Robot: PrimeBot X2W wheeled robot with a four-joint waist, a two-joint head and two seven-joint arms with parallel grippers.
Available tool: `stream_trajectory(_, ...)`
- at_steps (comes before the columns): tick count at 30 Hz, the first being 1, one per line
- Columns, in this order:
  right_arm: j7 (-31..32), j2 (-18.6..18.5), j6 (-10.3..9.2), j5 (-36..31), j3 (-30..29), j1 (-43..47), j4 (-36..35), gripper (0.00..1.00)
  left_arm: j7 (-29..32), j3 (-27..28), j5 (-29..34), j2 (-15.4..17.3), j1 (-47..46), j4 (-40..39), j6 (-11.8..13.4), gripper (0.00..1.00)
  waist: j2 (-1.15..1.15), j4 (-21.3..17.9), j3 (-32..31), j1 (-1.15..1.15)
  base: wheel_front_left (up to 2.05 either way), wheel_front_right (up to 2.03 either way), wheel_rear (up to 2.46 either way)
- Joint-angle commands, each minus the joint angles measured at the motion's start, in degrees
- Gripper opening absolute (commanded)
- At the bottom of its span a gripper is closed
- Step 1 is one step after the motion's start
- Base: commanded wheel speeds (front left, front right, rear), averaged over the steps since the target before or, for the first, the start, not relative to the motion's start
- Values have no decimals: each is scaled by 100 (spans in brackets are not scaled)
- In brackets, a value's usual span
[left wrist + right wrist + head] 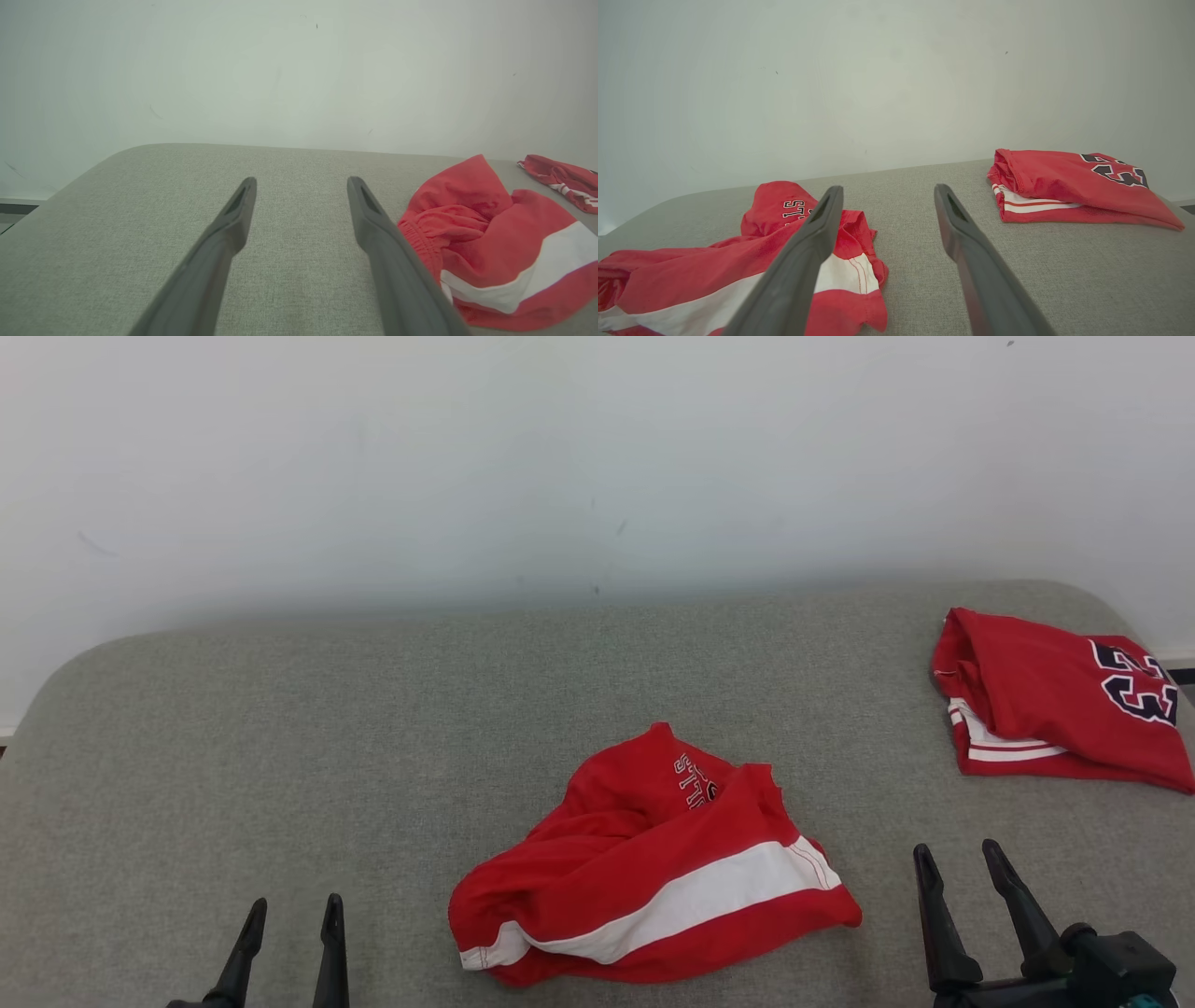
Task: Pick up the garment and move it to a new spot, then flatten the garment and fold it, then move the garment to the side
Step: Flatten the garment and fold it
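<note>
You have the crumpled garment (653, 868) lying near centre, neither flat nor folded; a folded garment (1055, 709) sits far right. The left gripper (296, 901) and right gripper (956, 846) stand open, empty. Flattening, folding and setting aside look left to do.

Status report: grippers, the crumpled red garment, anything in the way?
Left gripper open, empty. Right gripper open, empty. Crumpled red garment lies untouched between them. Folded red jersey sits far right, apart from it.
</note>
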Motion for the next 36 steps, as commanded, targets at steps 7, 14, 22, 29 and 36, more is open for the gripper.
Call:
stream_trajectory(7,29,51,-17,-85,7,44,-40,100,-15,6,219,18,-90,110,-36,100,0,-75,14,0,0,0,0)
stream_trajectory(14,91,40,-17,-125,-30,46,-60,100,-15,-12,249,48,-55,125,-80,100,0,-68,22,0,0,0,0)
stream_trajectory(22,154,65,-17,-179,-46,74,-90,100,-15,-5,284,68,-49,123,-89,100,0,-47,18,0,0,0,0)
stream_trajectory(29,200,60,-17,-163,-37,96,-97,100,-15,5,280,46,-36,110,-93,100,0,-42,23,0,0,0,0)
stream_trajectory(36,353,-92,-18,-118,109,-29,19,100,57,-365,2,-33,-132,152,-230,100,0,42,50,0,0,0,0)
